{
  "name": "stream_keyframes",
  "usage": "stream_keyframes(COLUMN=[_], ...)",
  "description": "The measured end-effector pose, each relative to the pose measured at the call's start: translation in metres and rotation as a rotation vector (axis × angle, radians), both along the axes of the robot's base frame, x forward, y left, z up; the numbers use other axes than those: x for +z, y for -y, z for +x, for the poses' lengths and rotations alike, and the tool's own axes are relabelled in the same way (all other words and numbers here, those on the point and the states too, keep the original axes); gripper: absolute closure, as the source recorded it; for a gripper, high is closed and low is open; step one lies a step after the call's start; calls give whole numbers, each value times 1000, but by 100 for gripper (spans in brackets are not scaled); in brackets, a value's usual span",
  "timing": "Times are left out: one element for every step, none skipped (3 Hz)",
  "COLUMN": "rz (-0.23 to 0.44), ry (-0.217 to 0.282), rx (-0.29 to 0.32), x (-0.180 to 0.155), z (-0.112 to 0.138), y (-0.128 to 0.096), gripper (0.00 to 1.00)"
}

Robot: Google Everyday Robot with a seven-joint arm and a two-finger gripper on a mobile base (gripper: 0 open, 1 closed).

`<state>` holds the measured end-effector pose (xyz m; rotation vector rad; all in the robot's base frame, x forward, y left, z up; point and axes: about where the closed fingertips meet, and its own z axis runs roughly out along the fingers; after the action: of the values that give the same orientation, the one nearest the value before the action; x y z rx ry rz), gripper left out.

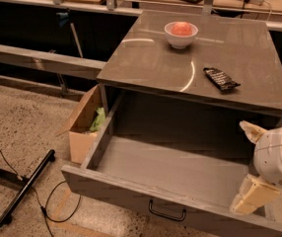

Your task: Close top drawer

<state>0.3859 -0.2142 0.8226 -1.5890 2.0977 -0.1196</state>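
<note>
The top drawer (170,169) is pulled far out of the grey cabinet and is empty inside. Its flat front (131,194) faces the camera, with a small black loop handle (167,212) at its centre. My gripper (241,167) is at the right, over the drawer's right side wall near the front corner. Its two cream fingers (254,195) are spread apart and hold nothing. The round white wrist (278,157) sits behind them.
On the cabinet top (146,63) stand a white bowl (181,34) with something orange in it and a dark snack packet (221,79). A cardboard box (84,127) stands against the cabinet's left side. A black stand leg (25,189) and cable lie on the floor to the left.
</note>
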Motion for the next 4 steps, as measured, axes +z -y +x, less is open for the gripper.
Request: stream_keyframes(rz=[40,57,76,88], ry=[-51,-90,-144,-197], rx=[-5,-2,9,30], x=[-28,-47,-60,-72], z=[-20,-34,-57,-82], y=[-6,-9,-7,-7], gripper=[0,0,16,39])
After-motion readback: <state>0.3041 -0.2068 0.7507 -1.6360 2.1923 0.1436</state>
